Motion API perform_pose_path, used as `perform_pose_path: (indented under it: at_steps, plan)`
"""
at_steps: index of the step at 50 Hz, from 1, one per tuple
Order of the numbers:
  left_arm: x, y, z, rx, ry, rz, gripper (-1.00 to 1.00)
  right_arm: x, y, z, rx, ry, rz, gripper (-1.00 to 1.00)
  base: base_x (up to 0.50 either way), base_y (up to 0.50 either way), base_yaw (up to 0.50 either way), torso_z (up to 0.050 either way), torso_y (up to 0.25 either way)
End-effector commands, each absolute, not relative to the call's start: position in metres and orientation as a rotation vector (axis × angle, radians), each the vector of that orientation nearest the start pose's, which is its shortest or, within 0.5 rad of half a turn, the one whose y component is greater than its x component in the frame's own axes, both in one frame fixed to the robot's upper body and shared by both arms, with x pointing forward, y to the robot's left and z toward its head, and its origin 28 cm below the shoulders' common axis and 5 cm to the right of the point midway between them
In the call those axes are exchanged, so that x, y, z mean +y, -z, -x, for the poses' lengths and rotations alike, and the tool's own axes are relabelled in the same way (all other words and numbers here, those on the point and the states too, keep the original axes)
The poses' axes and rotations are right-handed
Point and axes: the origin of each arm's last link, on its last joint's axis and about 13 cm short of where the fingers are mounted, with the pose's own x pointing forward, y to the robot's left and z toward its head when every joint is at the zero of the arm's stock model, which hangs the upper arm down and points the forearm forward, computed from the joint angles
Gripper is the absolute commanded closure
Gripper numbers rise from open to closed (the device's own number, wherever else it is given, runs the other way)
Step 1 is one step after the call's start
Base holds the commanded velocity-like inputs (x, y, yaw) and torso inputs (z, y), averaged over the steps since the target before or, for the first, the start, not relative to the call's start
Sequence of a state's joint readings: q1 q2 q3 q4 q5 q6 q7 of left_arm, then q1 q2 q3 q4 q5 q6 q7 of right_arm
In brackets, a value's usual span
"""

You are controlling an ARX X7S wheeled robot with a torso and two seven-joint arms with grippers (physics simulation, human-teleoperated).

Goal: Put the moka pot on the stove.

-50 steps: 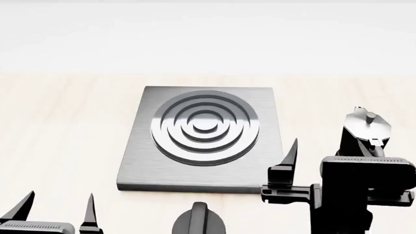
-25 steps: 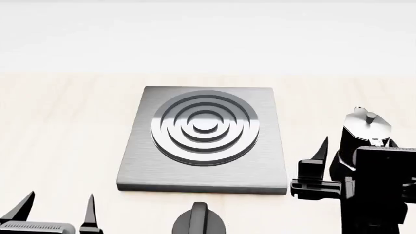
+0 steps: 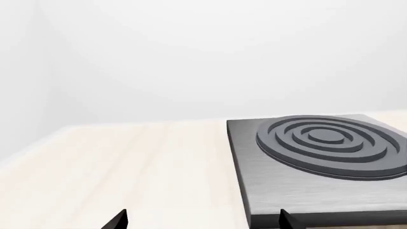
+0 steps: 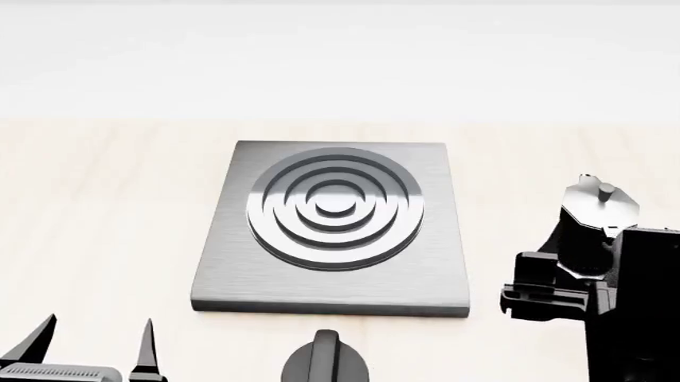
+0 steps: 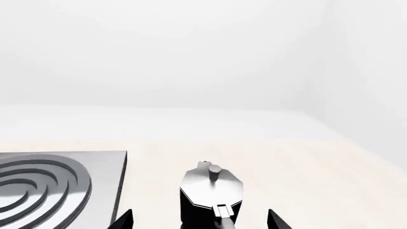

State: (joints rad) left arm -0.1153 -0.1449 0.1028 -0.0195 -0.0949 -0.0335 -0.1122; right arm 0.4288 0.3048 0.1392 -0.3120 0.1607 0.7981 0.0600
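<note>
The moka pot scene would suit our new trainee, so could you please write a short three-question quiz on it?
1. True or false: the moka pot already stands on the stove.
2. In the head view, which claw is nearer the pot? A) left claw B) right claw
3. Fill in: in the right wrist view, the pot stands between the right claw's two ____.

Key:
1. False; it stands on the table, beside the stove and apart from it.
2. B; the right claw is at the pot, while the left claw is low on the other side of the stove.
3. Fingertips; they are spread, not closed on it.
</note>
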Motion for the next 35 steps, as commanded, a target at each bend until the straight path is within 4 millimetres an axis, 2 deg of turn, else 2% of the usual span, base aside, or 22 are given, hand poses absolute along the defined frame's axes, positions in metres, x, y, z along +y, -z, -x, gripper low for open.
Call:
perform_pose_path:
  at_steps: [1, 18, 35]
  plan:
    - [0.222, -0.033, -0.236, -0.056, -0.013, -0.054, -1.0, -0.196, -0.148, -0.27, 0.028, 0.175, 0.025, -1.0, 0.0, 0.0, 0.0, 0.0, 0.0]
    - [0.222, -0.033, -0.236, -0.057, -0.013, -0.055, -1.0, -0.208, -0.136, -0.271, 0.091, 0.156, -0.037, -1.0, 0.0, 0.0, 0.0, 0.0, 0.0]
    - [0.222, -0.033, -0.236, -0.056, -0.013, -0.056, -1.0, -0.211, -0.132, -0.273, 0.172, 0.162, -0.003, -1.0, 0.0, 0.0, 0.0, 0.0, 0.0]
